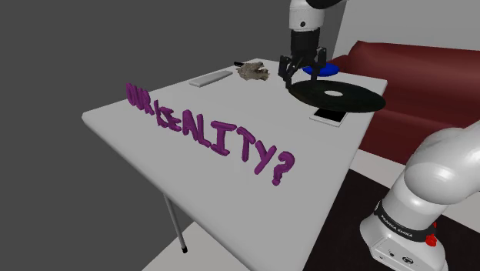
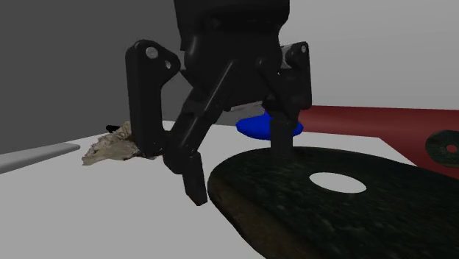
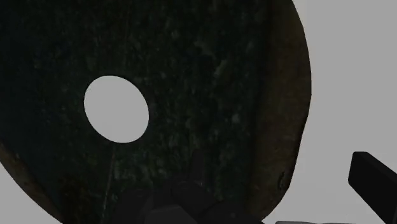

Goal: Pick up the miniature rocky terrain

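The jaws stand wide open and hold nothing. They straddle the rim of a dark disc [image 1: 342, 98] with a round hole in it, which lies flat on the white tabletop [image 1: 192, 154].

In the second exterior view, one finger [image 2: 193, 173] hangs at centre frame just outside the near edge of the disc [image 2: 294, 199], its tip low over the tabletop [image 2: 88, 213]. The other finger [image 2: 282, 136] comes down over the disc's far part; whether it touches the surface I cannot tell. In the wrist view, one finger [image 3: 374, 180] shows beyond the rim over bare tabletop [image 3: 356, 63], and the other finger [image 3: 178, 200] lies in front of the disc [image 3: 210, 76].

The rock [image 1: 254, 71], a pale tan-grey jagged lump, sits on the tabletop in the upper middle of the shoulder view. It is near the far edge, just left of the jaws and apart from them. In the second exterior view the rock [image 2: 110, 149] lies at middle left, behind the near finger.

In the shoulder view:
- A grey flat bar [image 1: 211, 78] lies left of the rock.
- A blue thing [image 1: 323, 69] lies behind the disc.
- A white-and-black slab [image 1: 329, 116] lies at the disc's near edge.
- Purple letters [image 1: 223, 142] run across the middle of the tabletop.
- A red sofa [image 1: 415, 77] fills the upper right.
- The white arm [image 1: 308, 15] comes down from the top edge
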`<action>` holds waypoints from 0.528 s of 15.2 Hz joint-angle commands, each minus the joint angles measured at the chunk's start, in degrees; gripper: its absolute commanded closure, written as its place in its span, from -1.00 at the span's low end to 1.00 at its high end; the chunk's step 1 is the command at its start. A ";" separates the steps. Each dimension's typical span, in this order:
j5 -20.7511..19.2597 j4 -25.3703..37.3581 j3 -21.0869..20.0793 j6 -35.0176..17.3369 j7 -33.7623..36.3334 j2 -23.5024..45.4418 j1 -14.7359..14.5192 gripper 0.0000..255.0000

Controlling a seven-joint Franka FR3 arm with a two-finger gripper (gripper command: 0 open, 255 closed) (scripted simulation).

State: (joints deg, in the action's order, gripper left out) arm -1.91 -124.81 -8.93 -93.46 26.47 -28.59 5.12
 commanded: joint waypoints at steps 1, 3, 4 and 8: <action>0.62 2.93 -1.51 -1.52 6.42 3.78 1.23 -1.00; 0.68 6.79 -2.64 -2.42 12.09 7.83 2.48 -1.00; 0.59 8.80 -3.10 -2.77 14.90 9.85 3.05 -1.00; -0.38 17.43 -4.40 -3.55 25.87 17.86 5.05 -1.00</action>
State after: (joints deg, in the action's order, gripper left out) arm -2.11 -109.79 -13.03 -97.42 49.26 -12.35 9.71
